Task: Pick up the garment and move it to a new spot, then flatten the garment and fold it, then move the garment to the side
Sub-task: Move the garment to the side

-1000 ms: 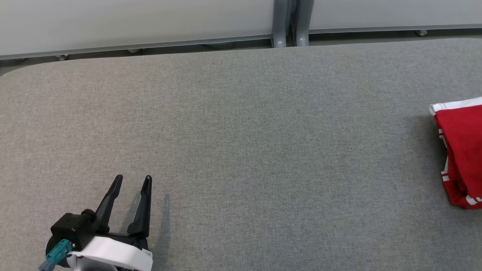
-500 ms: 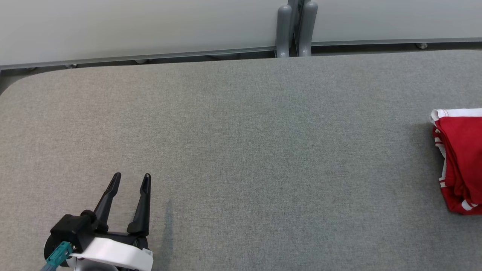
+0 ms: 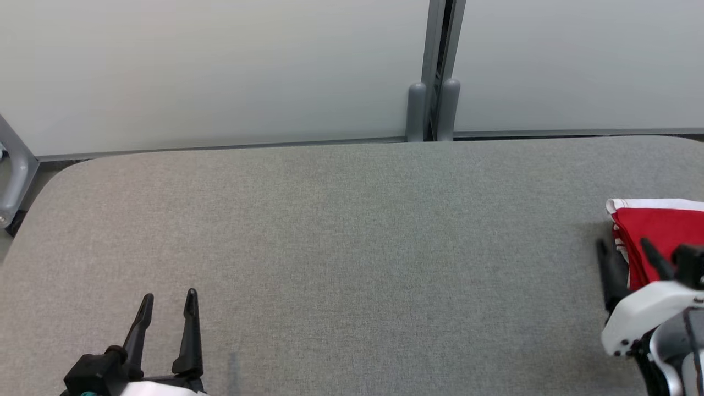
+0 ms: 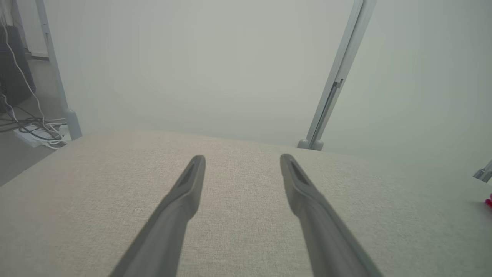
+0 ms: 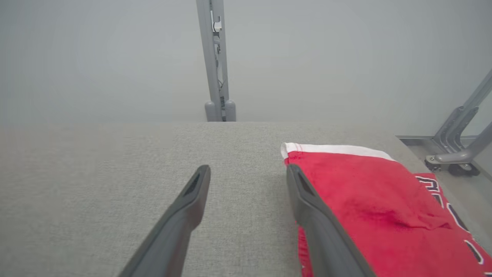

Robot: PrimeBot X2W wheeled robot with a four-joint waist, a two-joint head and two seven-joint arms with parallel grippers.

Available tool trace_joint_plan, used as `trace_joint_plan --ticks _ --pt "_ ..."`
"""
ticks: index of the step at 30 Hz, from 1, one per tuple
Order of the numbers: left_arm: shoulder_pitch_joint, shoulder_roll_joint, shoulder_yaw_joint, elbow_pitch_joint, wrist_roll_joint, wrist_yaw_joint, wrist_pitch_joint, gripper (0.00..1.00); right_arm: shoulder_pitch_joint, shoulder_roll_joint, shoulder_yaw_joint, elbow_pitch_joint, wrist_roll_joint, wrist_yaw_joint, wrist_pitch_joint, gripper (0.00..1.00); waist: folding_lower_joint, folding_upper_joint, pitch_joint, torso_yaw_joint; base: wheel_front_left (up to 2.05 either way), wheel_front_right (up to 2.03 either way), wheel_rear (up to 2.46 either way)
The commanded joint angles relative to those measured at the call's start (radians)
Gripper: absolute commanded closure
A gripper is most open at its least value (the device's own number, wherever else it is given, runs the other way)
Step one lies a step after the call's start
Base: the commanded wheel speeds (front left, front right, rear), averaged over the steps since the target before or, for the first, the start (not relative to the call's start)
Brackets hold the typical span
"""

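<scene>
Under both hands, a grey cloth-covered tabletop [image 3: 352,247] runs wide from side to side. Beyond the fingertips, at its far edge, stands a pale wall [image 3: 220,71]. The garment [image 3: 657,228], red with a white band along its far edge, lies folded on the tabletop just ahead of the right hand [image 3: 624,247] and a little to its outer side. The right wrist view shows white lettering on the part off to that hand's right. The right hand is spread wide and grips nothing. Its left finger is over bare cloth, and its right finger [image 5: 307,207] crosses the garment's near left edge, though I cannot tell whether it touches. The left hand [image 3: 169,297] sits well apart from the garment, likewise spread wide with only tabletop between its fingers. A grey post [image 3: 434,110] rises in the wall, ahead of and between the two hands. Off past the left hand's left, cables [image 4: 38,125] lie on the floor [image 4: 15,161].
</scene>
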Motion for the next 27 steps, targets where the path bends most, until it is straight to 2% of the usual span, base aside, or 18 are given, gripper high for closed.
trace_joint_plan --ticks 1,7,13,27 --pt "0.014 0.003 0.011 0.0 -0.004 0.009 -0.006 0.0 0.039 0.007 0.013 -0.028 0.013 0.0 -0.014 0.0 0.0 0.0 -0.036 0.008 0.0 0.0 0.0" --pt "0.052 -0.002 0.036 -0.013 -0.011 0.02 -0.01 0.0 0.156 0.065 0.044 -0.12 0.078 0.0 -0.066 0.0 0.0 0.0 -0.074 0.009 0.0 0.0 0.0" --pt "0.082 -0.003 0.047 0.013 -0.013 0.022 -0.012 0.0 0.222 0.094 0.033 -0.137 0.091 0.0 -0.073 0.0 0.0 0.0 -0.096 0.005 0.0 0.0 0.0" --pt "0.087 0.016 0.032 0.083 -0.019 0.025 0.022 0.0 0.25 0.1 0.04 -0.116 0.084 0.0 -0.04 0.0 0.0 0.0 -0.103 -0.002 0.0 0.0 0.0"
